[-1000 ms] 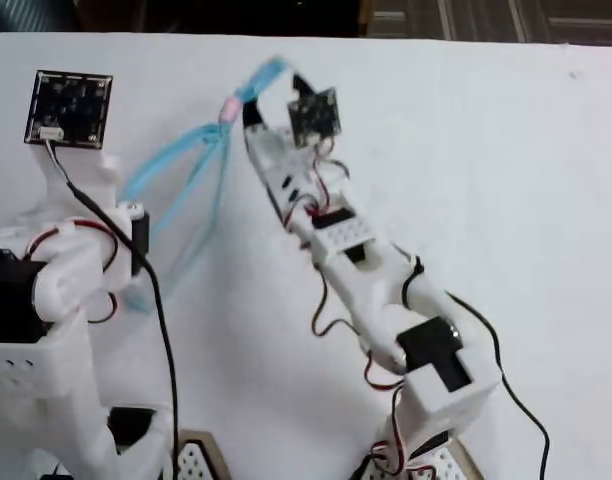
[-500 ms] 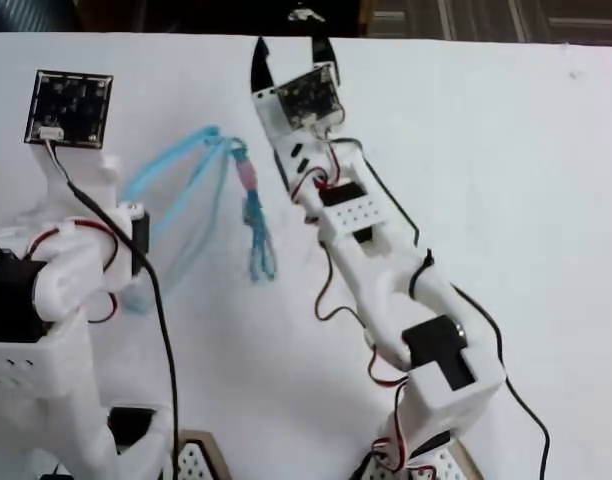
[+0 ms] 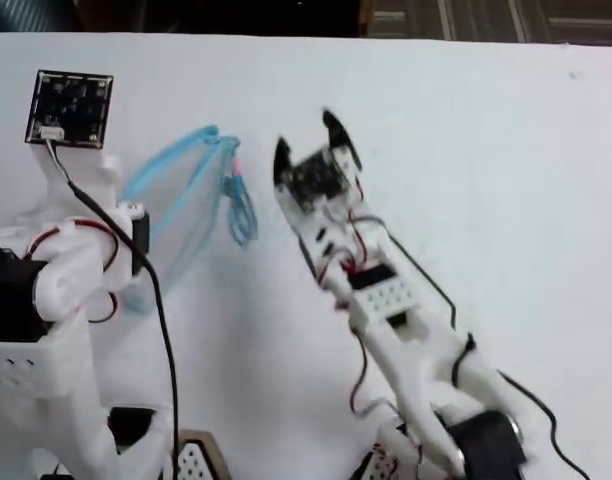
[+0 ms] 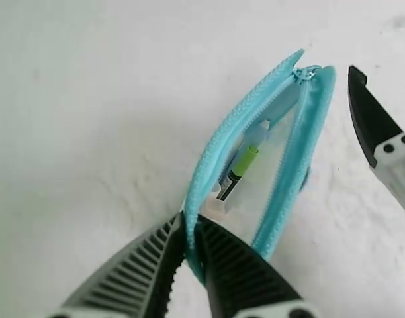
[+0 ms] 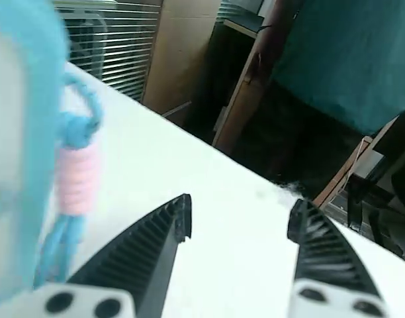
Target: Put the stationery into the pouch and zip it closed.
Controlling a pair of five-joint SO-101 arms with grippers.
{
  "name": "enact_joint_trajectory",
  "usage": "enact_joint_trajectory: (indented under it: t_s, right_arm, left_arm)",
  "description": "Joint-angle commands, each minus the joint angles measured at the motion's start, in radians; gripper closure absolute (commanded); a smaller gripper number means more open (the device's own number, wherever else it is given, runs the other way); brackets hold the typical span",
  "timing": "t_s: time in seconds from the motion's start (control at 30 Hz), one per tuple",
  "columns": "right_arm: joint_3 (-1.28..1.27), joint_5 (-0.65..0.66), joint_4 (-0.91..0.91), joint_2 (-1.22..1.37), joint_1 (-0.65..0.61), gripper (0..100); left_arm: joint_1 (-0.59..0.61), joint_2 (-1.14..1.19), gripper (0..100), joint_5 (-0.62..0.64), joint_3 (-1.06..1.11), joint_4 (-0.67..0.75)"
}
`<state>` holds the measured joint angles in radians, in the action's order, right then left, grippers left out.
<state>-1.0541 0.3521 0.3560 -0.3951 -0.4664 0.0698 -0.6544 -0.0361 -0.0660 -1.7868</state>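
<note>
A light blue see-through pouch (image 3: pixel 176 205) lies on the white table left of centre, its zipper mouth gaping. In the left wrist view my left gripper (image 4: pixel 191 248) is shut on the pouch's rim (image 4: pixel 209 179), and a green-tipped pen (image 4: pixel 239 169) lies inside. A blue cord loop with a pink bead (image 3: pixel 238 205) hangs from the zipper pull at the pouch's far end. My right gripper (image 3: pixel 308 140) stands open just right of that cord, holding nothing. In the right wrist view the pink bead (image 5: pixel 77 179) and blue pouch edge (image 5: pixel 20 112) sit beside the open right gripper (image 5: pixel 239 222).
A white table (image 3: pixel 506 170) stretches to the right of the arms. The left arm's body (image 3: pixel 56 290) with its camera board (image 3: pixel 69 107) stands at the left, over part of the pouch. A dark room lies beyond the far table edge.
The right gripper let go of the zipper cord and drew back toward the near side. The cord dropped and now hangs beside the pouch. The left arm kept still.
</note>
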Motion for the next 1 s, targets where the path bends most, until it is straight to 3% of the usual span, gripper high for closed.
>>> enact_joint_trajectory:
  t_s: [0.0, 0.17, 0.33, 0.47, 0.6, 0.97]
  right_arm:
    - [-0.115, 0.008, -0.025, -0.113, -0.005, 75.8]
    - [-0.219, 0.006, -0.154, -0.214, -0.004, 73.8]
    - [-0.25, -0.032, -0.34, -0.358, -0.022, 56.3]
    - [-0.247, -0.101, -0.46, -0.449, -0.101, 57.2]
    - [-0.247, -0.12, -0.469, -0.433, -0.194, 57.9]
    - [-0.074, -0.348, -0.467, -0.237, -0.203, 57.9]
  left_arm:
    - [-0.007, -0.03, 98, 0.006, -0.008, 0.006]
    - [-0.007, -0.033, 98, 0.006, -0.008, 0.006]
    - [-0.004, -0.033, 98, 0.006, -0.008, 0.006]
    - [-0.005, -0.033, 98, 0.006, -0.008, 0.008]
    - [-0.007, -0.027, 98, 0.006, -0.008, 0.008]
    - [-0.005, -0.033, 98, 0.006, -0.008, 0.008]
